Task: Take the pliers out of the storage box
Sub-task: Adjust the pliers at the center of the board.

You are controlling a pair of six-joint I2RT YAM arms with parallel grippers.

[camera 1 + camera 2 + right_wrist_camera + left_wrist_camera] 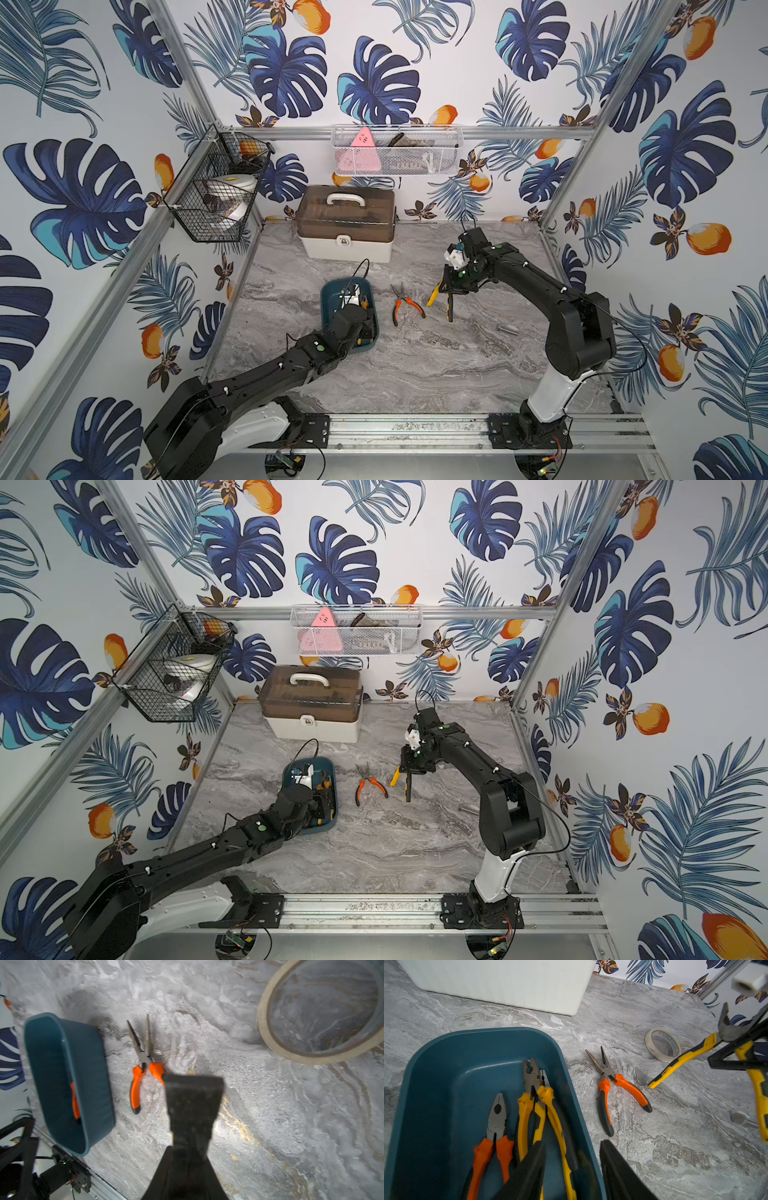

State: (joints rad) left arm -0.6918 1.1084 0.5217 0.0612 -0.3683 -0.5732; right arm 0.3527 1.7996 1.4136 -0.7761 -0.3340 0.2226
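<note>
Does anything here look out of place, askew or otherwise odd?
Yes. The yellow-handled pliers, clamped in the right gripper above the table, hang with handles splayed wide. The long-nosed pliers lie open on the table too, and a small grey cylinder lies stray near the right arm.

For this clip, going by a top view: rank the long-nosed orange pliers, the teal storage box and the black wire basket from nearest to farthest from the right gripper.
From the right gripper:
1. Long-nosed orange pliers, lying just beside it, on its left.
2. Teal storage box, beyond those pliers, further left.
3. Black wire basket, hung up at the far left corner, clearly farthest.
</note>
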